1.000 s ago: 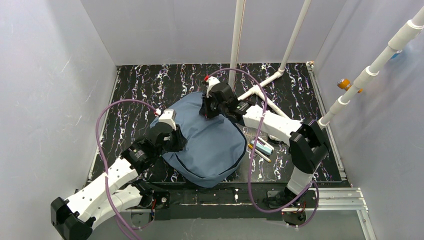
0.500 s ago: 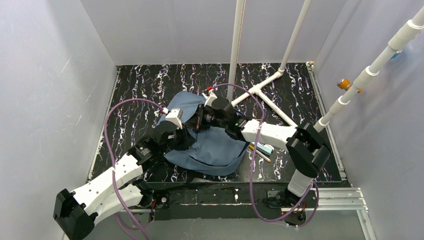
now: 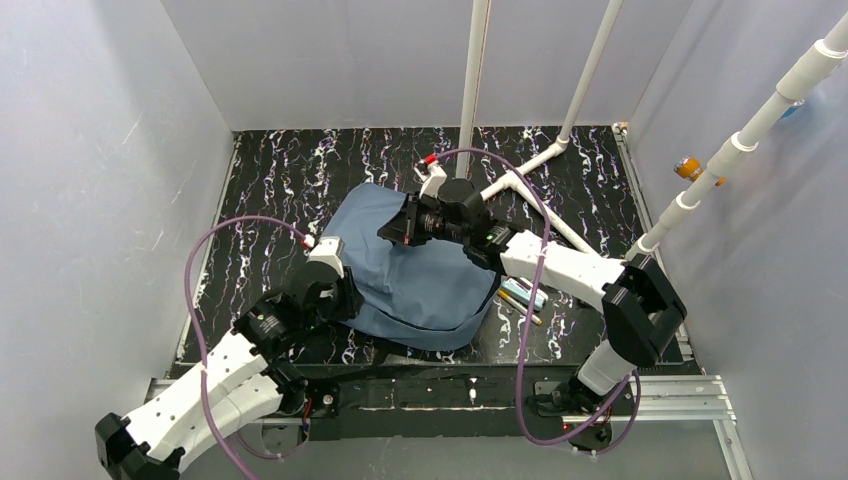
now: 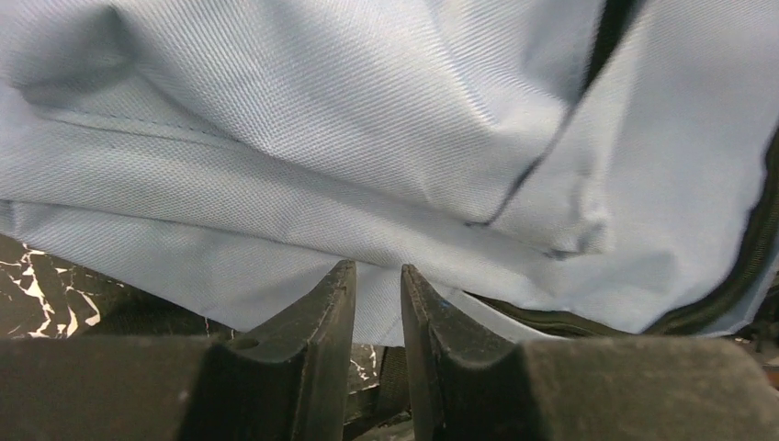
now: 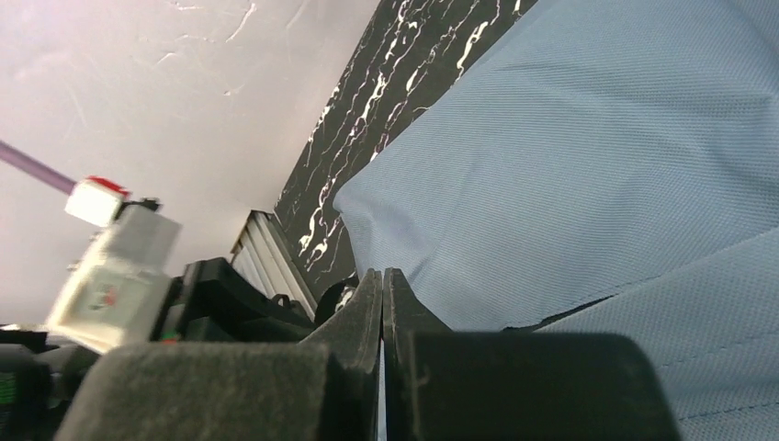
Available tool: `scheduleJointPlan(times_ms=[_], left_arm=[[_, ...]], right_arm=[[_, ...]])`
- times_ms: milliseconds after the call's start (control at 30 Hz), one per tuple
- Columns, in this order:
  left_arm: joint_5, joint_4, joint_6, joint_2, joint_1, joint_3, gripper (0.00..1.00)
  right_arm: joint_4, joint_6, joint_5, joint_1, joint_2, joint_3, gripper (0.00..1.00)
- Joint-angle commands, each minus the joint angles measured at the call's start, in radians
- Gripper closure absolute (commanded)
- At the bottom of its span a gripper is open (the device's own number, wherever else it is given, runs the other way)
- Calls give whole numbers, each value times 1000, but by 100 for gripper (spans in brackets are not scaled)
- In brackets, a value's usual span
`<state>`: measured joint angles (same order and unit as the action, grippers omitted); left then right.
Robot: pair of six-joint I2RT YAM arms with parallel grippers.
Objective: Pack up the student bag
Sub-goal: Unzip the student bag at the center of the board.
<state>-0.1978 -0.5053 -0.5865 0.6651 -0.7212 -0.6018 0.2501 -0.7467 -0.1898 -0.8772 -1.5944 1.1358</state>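
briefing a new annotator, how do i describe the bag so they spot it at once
Start at the black white-veined tabletop and look to its middle. There lies a soft slate-blue fabric backpack with dark zipper lines. It is the largest loose thing and the only cloth one; the thin pens beside it are small and narrow.

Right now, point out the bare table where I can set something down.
Free: the strip of table between the student bag and the left wall, and the far strip along the back wall. Crowded: right of the bag, where pens lie beside the right arm.
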Motion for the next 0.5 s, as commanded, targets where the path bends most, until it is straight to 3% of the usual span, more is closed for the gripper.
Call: scheduleJointPlan(times_ms=[0, 233, 467], left_arm=[[-12, 98, 14, 60, -1, 66, 77], [-93, 270, 49, 136, -1, 103, 86], [-123, 300, 59, 122, -1, 117, 88]], right_arm=[[10, 47, -53, -14, 18, 48, 99], [-7, 169, -97, -220, 34, -22, 99], [51, 159, -96, -232, 84, -75, 99]])
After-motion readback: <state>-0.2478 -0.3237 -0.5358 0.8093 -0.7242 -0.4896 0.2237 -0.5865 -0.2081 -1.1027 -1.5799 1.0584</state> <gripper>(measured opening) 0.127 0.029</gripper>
